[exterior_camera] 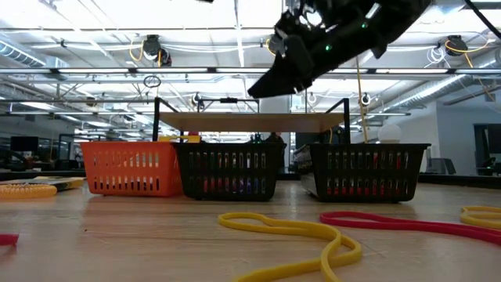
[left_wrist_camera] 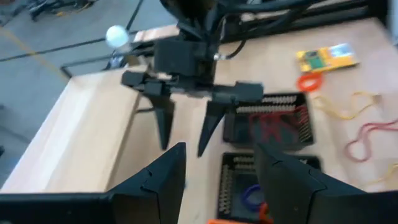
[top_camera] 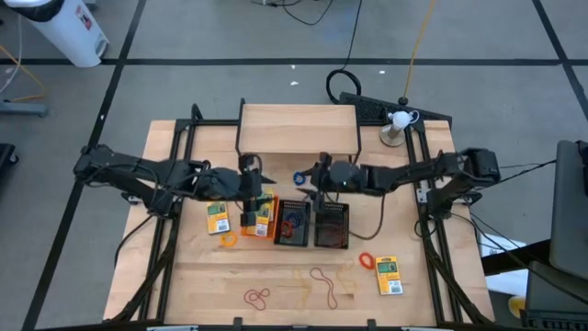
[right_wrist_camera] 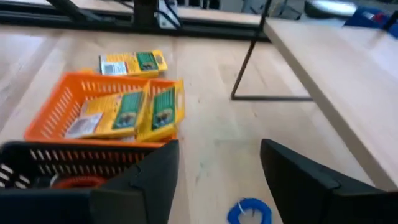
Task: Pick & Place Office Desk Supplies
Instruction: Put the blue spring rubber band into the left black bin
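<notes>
In the high view my left gripper [top_camera: 250, 177] hangs open over the far end of the orange mesh bin [top_camera: 260, 217], which holds yellow-and-green packs [right_wrist_camera: 127, 112]. My right gripper [top_camera: 315, 175] faces it, open, above a blue rubber-band loop [right_wrist_camera: 249, 212] lying flat on the table between the shelf and the bins. Two black mesh bins [top_camera: 294, 223] [top_camera: 332, 225] stand right of the orange one; one holds red bands [left_wrist_camera: 267, 127], the other a blue band [left_wrist_camera: 252, 196]. One pack [top_camera: 219, 217] lies left of the orange bin, another [top_camera: 390, 275] near the right front.
The light wooden shelf [top_camera: 299, 129] stands on black legs [right_wrist_camera: 245, 62] just behind both grippers. Loose bands lie on the near table: orange [top_camera: 227, 240], red-orange [top_camera: 367, 261], red [top_camera: 257, 296], tan [top_camera: 308, 294]. A white lamp-like object [top_camera: 398, 119] stands at the far right corner.
</notes>
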Tool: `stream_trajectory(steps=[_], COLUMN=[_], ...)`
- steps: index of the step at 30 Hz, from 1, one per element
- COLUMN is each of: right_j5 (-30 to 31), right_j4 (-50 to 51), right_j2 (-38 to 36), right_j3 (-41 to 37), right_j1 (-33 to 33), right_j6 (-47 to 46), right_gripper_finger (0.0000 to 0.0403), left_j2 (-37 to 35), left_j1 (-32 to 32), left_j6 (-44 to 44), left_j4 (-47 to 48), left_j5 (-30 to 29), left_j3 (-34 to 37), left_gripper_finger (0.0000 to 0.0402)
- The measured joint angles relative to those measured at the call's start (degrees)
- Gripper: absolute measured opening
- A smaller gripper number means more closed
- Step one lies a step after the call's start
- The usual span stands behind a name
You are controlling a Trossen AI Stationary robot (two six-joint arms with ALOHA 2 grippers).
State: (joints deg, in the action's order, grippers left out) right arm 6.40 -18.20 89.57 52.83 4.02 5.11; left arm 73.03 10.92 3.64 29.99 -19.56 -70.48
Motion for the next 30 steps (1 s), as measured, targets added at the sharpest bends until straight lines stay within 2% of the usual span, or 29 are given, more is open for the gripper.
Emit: stream_trajectory(steps=[5, 11, 19, 30], right_j5=[-6.84, -11.06, -11.21, -12.46], right_j4=[-0.32, -0.98, -11.48, -21.24], right_j2=[0.01, -0.01, -0.01, -0.01], right_j3=[-3.68, -9.08, -16.88, -23.88], right_j1=[5.14, 7.2, 7.49, 11.43], right_j6=[-2.15, -6.53, -9.59, -15.81], right_gripper_finger=[0.0204, 0.0205, 0.0201, 0.0201], left_j2=[0.02, 0.02, 0.02, 0.02], left_j1=[-3.44, -6.18, -7.68, -7.63], left_j6=[0.31, 0.56, -0.68, -2.16], left_j4=[1.6, 1.59, 1.56, 1.52], left_j5=[-0.01, 0.05, 4.55, 4.67], left_j3=[0.0, 0.0, 0.0, 0.0], left_gripper_finger=[0.0186, 0.0186, 0.0186, 0.0186])
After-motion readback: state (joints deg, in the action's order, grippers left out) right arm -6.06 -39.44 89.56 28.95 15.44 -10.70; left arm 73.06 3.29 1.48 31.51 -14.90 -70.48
